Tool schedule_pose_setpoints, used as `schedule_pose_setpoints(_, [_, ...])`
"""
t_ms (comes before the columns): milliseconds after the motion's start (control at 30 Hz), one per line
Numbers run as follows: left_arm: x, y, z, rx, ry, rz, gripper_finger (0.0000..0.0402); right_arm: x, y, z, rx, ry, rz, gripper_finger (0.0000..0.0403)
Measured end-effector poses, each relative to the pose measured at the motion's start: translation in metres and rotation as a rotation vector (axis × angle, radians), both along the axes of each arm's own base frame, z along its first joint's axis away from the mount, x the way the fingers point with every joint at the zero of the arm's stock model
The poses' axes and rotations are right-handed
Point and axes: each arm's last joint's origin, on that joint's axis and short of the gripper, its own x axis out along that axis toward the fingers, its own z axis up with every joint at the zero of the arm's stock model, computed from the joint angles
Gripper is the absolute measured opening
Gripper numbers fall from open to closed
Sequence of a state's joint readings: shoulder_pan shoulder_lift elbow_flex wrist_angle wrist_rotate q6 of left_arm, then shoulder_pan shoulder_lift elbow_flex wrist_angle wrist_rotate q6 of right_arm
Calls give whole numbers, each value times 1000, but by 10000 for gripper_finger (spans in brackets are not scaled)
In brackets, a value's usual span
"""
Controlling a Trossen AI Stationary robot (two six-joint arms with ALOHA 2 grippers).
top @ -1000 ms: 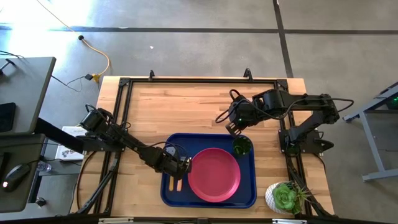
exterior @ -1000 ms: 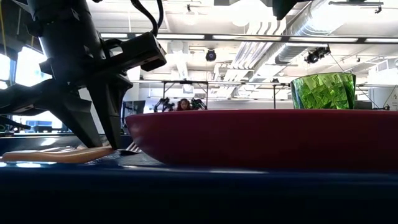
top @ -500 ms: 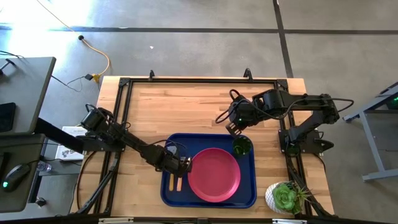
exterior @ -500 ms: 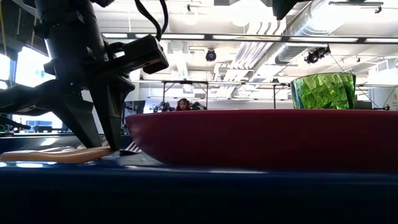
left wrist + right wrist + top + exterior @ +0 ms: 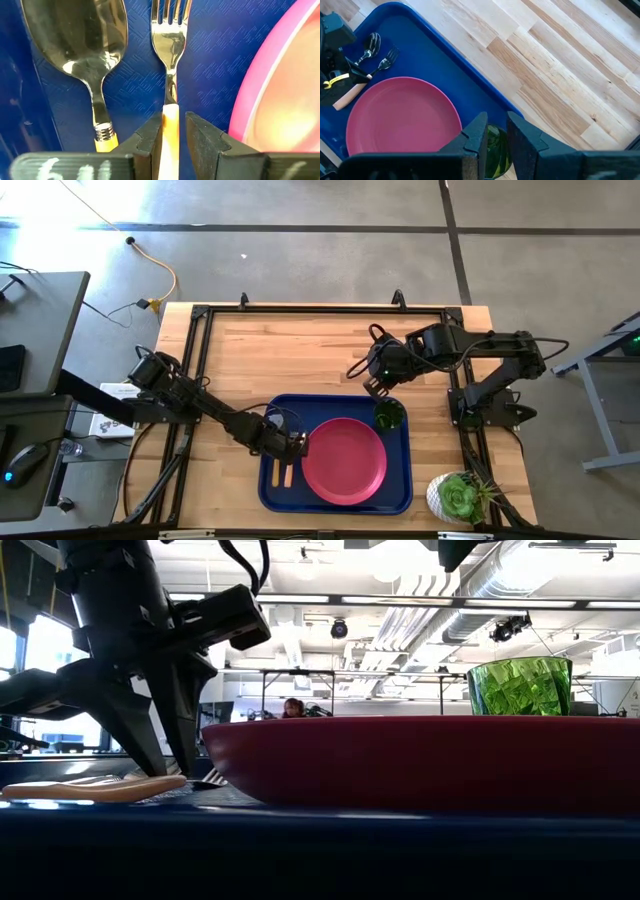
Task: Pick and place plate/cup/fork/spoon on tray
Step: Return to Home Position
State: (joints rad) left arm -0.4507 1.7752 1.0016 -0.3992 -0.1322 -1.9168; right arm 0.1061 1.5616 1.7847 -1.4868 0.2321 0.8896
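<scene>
High view, fork [image 5: 287, 472] between spoon [image 5: 275, 471] and plate [image 5: 344, 460], tray [image 5: 398, 502].

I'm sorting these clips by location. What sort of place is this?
Probably a robotics lab or workshop, not a home: bare concrete floor around the wooden table, exposed ceiling ducts, and more workbenches with a person behind.

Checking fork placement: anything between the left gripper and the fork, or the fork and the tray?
Nothing visible. The left gripper straddles the fork handle, and the fork already lies on the tray beside the spoon.
</scene>
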Motion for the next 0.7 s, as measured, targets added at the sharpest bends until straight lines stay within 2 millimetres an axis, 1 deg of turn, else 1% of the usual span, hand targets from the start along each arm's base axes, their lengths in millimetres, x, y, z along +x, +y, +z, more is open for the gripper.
schedule_pose_setpoints(133, [-1, 0, 2, -3, -1, -2, 76, 0, 0, 0, 0, 0, 0, 63])
schedule_pose_setpoints(333, [-5, 6, 21, -6, -33, -37, 76, 0, 0, 0, 5, -1, 1, 63])
schedule_pose_setpoints(500, [-8, 14, 48, 7, -125, -129, 76, 0, 1, 0, 39, 4, 19, 63])
schedule_pose_setpoints(700, [-16, 30, 93, 98, -325, -331, 76, 1, 3, 0, 41, -7, 40, 63])
